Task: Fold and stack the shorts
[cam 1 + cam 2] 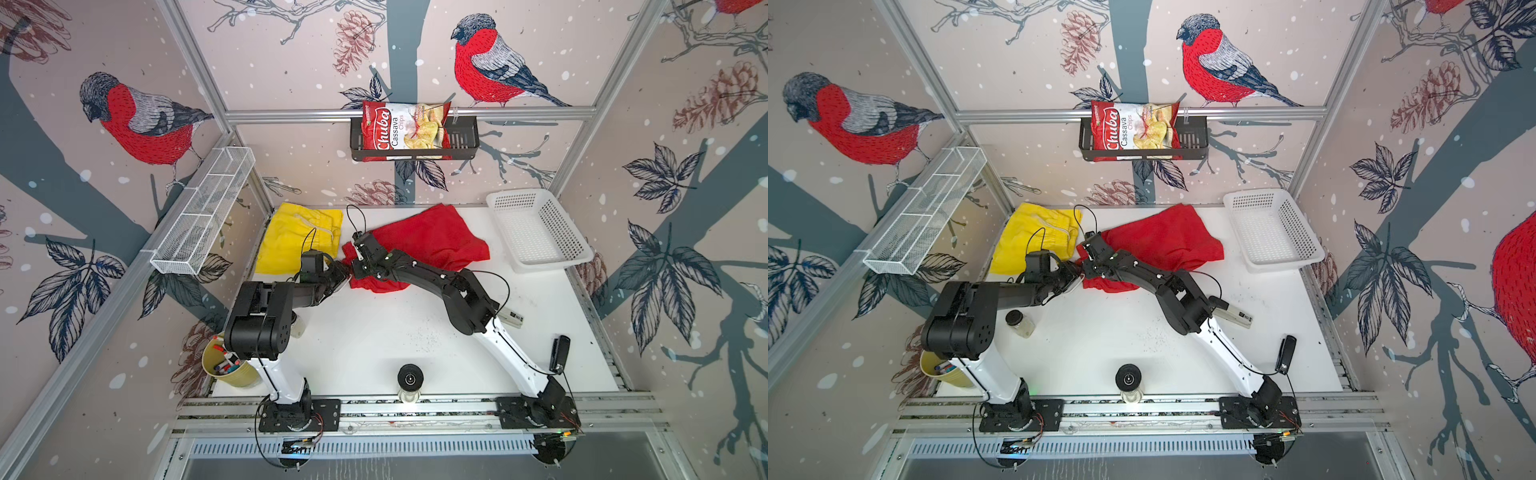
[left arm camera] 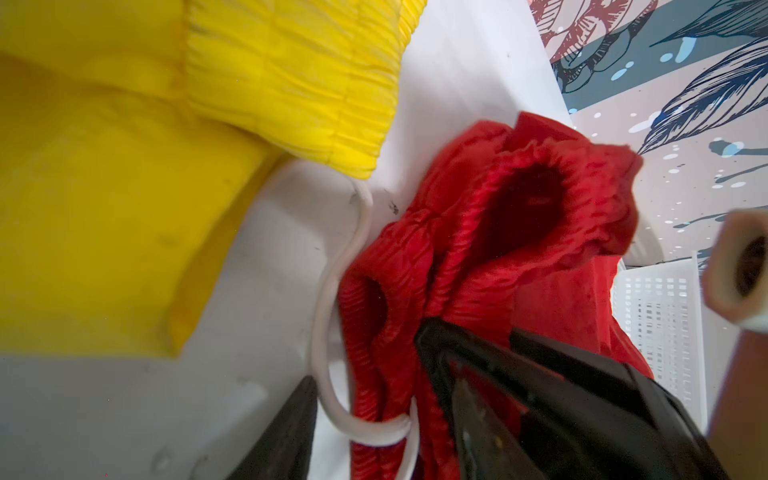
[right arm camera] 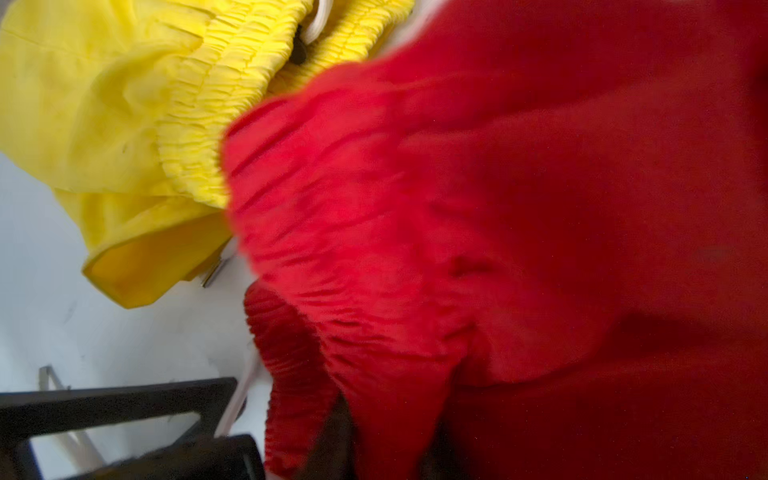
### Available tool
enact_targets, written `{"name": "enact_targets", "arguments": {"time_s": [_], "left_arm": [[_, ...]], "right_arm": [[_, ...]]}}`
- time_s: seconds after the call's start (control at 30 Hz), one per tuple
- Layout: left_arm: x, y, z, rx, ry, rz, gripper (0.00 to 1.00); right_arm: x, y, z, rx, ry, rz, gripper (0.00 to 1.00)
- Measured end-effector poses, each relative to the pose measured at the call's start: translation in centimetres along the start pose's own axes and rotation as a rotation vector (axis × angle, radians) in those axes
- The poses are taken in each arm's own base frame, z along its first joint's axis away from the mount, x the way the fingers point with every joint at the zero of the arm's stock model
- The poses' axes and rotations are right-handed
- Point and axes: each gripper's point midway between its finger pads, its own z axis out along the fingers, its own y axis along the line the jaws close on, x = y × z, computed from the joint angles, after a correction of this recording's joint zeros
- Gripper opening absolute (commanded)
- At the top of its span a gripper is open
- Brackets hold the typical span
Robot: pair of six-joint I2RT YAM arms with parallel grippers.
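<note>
The red shorts [image 1: 432, 239] lie bunched at the back middle of the white table [image 1: 395, 340], also seen as red shorts [image 1: 1163, 241]. The yellow shorts [image 1: 297, 239] lie flat beside them on the left, drawstring up. My right gripper [image 1: 354, 275] reaches across to the red pair's left end. In the right wrist view the right gripper [image 3: 386, 449] is shut on red cloth by the waistband [image 3: 291, 365]. My left gripper [image 1: 343, 272] meets it there. In the left wrist view the left gripper [image 2: 365, 415] is open around the red waistband [image 2: 374, 374] and white drawstring [image 2: 332, 291].
A white lattice basket [image 1: 536, 226] stands at the back right. A yellow cup of markers [image 1: 226, 365] and a jar [image 1: 1019, 322] sit front left. A stapler [image 1: 511, 318] and a black device [image 1: 559, 353] lie on the right, and a black knob [image 1: 410, 378] is at the front.
</note>
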Motion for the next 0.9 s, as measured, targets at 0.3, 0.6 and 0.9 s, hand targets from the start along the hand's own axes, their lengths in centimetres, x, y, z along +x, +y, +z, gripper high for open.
{"name": "enact_targets", "arguments": {"time_s": [0.3,0.6,0.9], "left_arm": [[-1.1,-0.8,1.8,0.029,0.002,0.012,0.51],[-1.6,-0.3,3.1,-0.003,0.014,0.022,0.42],[-0.5,-0.9,1.5,0.035,-0.009,0.043,0.55]], "right_arm": [[1.0,-1.3,-2.4,-0.015,0.020,0.038,0.00],[0.9,-0.8,-5.2,-0.053,0.011,0.065,0.00],[1.1,-0.8,-5.0,-0.066,0.013,0.091,0.00]]}}
